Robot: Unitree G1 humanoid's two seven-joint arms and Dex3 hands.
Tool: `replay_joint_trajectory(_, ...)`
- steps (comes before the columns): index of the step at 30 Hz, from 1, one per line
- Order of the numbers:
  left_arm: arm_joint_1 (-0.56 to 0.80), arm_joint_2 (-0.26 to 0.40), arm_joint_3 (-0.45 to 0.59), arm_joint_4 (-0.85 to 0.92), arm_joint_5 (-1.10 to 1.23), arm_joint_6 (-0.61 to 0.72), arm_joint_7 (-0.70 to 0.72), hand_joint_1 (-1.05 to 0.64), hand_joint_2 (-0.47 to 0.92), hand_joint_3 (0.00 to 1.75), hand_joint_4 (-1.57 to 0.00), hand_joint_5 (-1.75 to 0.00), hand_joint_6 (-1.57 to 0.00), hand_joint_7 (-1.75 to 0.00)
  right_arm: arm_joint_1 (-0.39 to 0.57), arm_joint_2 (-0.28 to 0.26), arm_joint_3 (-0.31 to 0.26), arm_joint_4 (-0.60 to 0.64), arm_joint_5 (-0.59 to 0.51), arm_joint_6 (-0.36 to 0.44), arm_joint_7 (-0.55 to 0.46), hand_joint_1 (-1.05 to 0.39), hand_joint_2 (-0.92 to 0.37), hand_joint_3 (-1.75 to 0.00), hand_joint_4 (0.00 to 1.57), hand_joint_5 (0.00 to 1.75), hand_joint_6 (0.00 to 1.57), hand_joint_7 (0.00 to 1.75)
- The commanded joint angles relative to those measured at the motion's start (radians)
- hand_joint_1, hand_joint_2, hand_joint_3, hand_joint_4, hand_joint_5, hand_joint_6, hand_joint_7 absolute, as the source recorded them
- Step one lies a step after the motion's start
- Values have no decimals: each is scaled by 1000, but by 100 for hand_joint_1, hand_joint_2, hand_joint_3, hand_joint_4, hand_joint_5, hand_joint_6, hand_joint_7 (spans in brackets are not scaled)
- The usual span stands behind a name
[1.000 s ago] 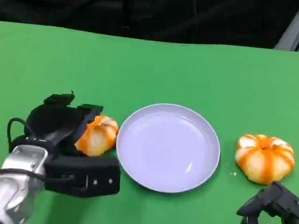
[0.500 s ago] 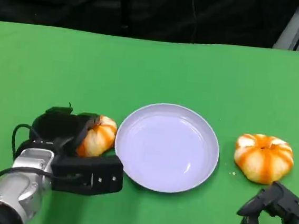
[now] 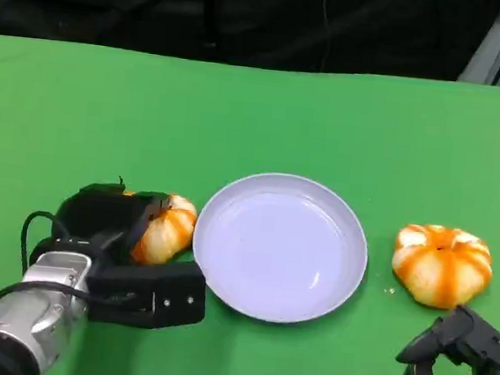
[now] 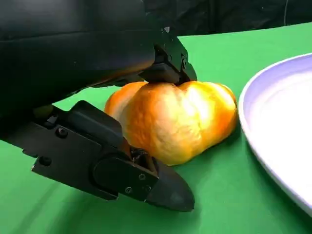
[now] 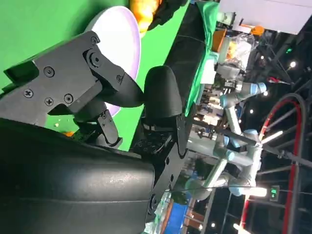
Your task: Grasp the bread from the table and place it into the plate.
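Left hand [image 3: 113,227] reaches around a bread [image 3: 165,227] just left of the plate [image 3: 280,247]; right hand [image 3: 463,368] hangs closed.

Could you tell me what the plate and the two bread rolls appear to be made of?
The plate looks like smooth pale-lilac plastic or melamine, judging by its soft sheen. The left bread and the right bread have glossy orange-and-cream lobes; whether they are real or replicas is unclear.

Silver forearm with a looping black cable, black screw-studded left hand [image 3: 124,255].
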Motion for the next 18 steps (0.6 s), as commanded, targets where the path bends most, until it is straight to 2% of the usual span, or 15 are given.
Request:
replay_joint_trajectory(1, 0, 13, -6, 42, -15, -22, 17, -77, 92, 1, -45, -6, -50, -2, -2, -13, -6, 4, 9, -7, -3, -11, -53, -121, 85, 175, 73, 152)
replay_joint_trajectory(7, -4, 4, -3, 69, -28, -30, 37, -53, 91, 0, -67, -6, -63, -3, 14, -7, -3, -29, 8, 25, -4, -11, -52, -124, 86, 175, 73, 153)
replay_joint_trajectory(8, -3, -1, 7, 79, -41, -45, 56, -32, 90, 0, -82, -10, -74, -6, 15, -9, -2, -31, 10, 26, -1, -10, -52, -124, 85, 175, 73, 153)
replay_joint_trajectory(9, -3, -4, 13, 87, -50, -57, 71, -22, 90, 0, -91, -12, -81, -6, 15, -11, -2, -30, 12, 25, 1, -10, -53, -124, 85, 175, 73, 153)
replay_joint_trajectory(12, -4, -12, 27, 106, -76, -81, 109, -12, 90, 0, -99, -13, -88, -6, 15, -13, -1, -27, 18, 24, 4, -10, -53, -123, 85, 175, 73, 153)
replay_joint_trajectory(13, -3, -17, 36, 111, -88, -89, 124, -9, 91, 6, -102, -24, -97, -7, 15, -13, -1, -26, 22, 24, 5, -12, -53, -122, 85, 175, 73, 152)
replay_joint_trajectory(14, -3, -20, 42, 116, -98, -96, 136, -7, 92, 10, -92, -53, -105, -5, 15, -13, -1, -25, 24, 25, 6, -13, -53, -121, 84, 175, 73, 151)
replay_joint_trajectory(15, -4, -21, 44, 121, -103, -101, 144, -6, 92, 12, -87, -67, -107, -4, 16, -13, -1, -24, 26, 25, 7, -13, -53, -121, 84, 175, 73, 151)
replay_joint_trajectory(16, -5, -22, 43, 126, -105, -103, 146, -6, 92, 13, -83, -76, -109, -3, 16, -13, -1, -24, 26, 25, 7, -13, -53, -120, 84, 175, 73, 151)
replay_joint_trajectory(18, -8, -22, 42, 132, -106, -107, 151, -6, 92, 13, -81, -81, -110, -3, 16, -13, -2, -24, 27, 25, 8, -13, -53, -120, 84, 175, 73, 150)
